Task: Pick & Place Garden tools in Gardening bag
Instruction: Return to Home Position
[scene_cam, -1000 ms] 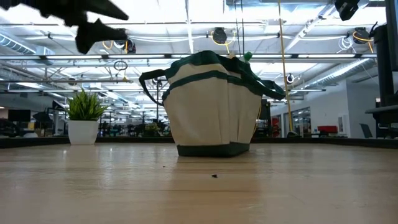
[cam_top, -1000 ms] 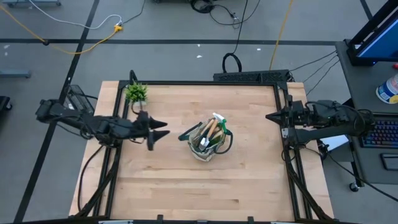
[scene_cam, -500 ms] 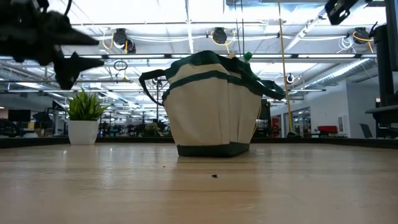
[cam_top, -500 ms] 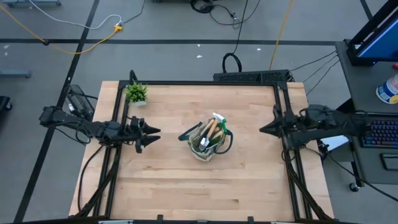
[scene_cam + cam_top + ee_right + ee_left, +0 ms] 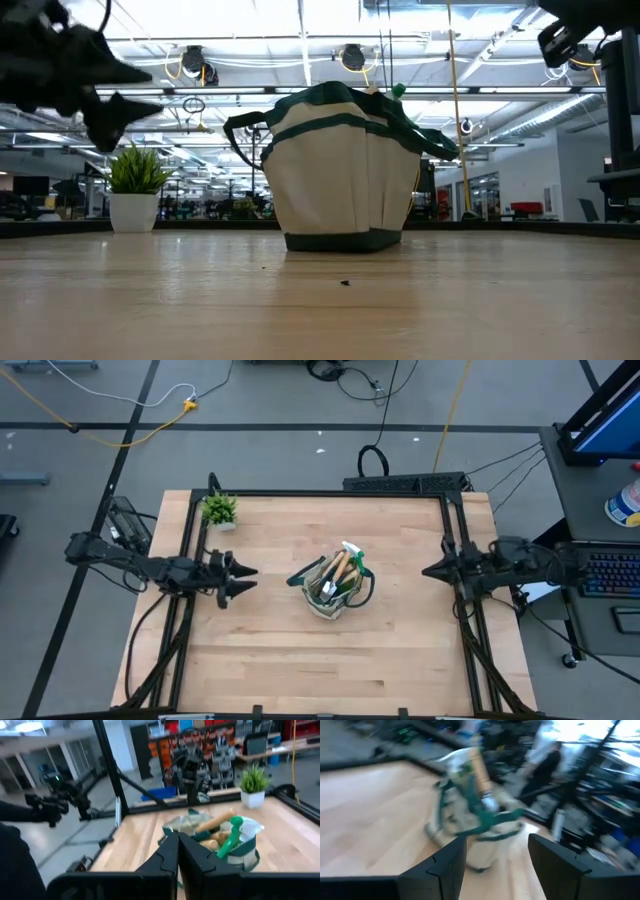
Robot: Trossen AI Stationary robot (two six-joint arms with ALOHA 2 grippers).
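Left pincer [image 5: 241, 576]: I read its fingers as spread wide with nothing between them. It hovers just inside the left edge of the table [image 5: 300, 660], facing the bag.

Right pincer [image 5: 428, 572]: the fingers are pressed together and empty. It is raised at the right edge and points inward.

From the low view I see both pincers well above the tabletop.

Gardening bag [image 5: 335, 185]: it stands upright near the table's centre, well apart from both pincers.

Garden tools [image 5: 338, 568]: wooden handles and a green spray bottle [image 5: 234, 836] stick out of the bag's open top.

Bare wood lies open on every side of the bag, widest toward the near edge. A potted plant [image 5: 219, 510] occupies the far left corner, near the left arm.
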